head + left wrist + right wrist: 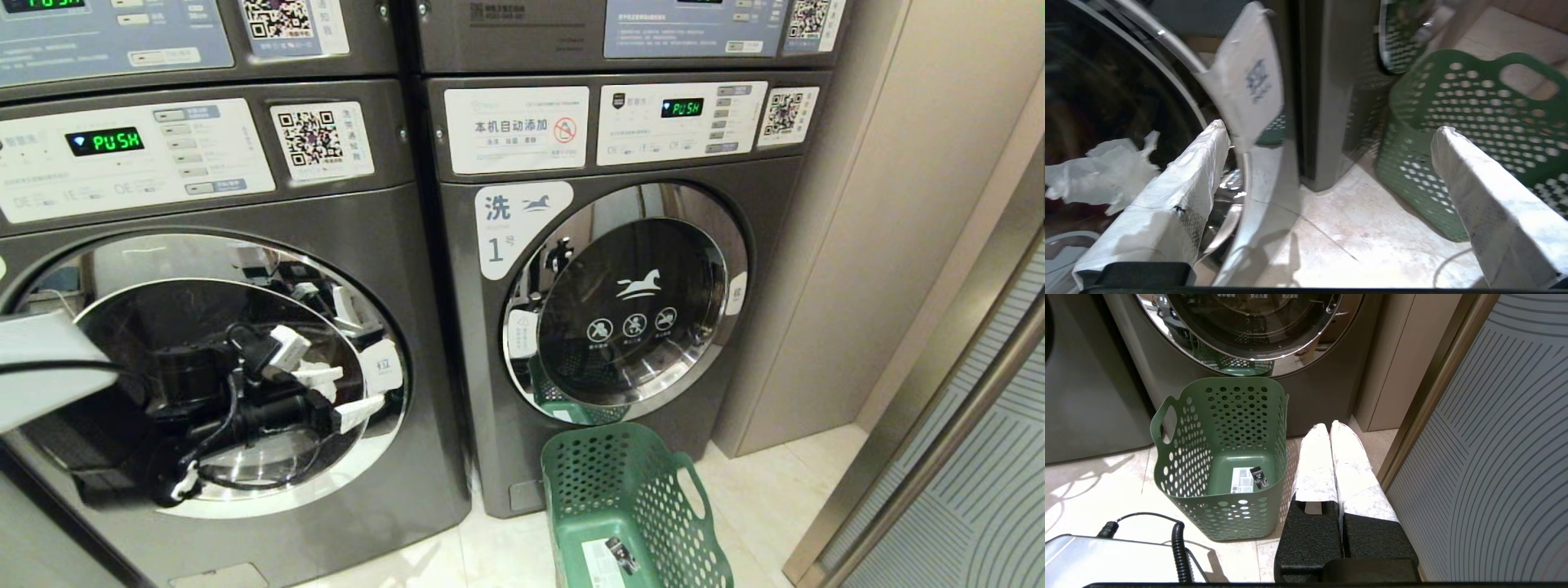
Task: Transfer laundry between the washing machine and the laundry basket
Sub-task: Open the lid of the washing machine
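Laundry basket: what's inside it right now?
The laundry basket holds no garments; only a printed label lies on its floor. The near wall hides the nearest strip of floor.

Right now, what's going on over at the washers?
The left gripper, open, is at the handle-side edge of the left washer, whose door looks shut. The right gripper is shut and parked low beside the basket. The basket stands on the floor before washer 1 and holds only a label. No laundry is in sight.
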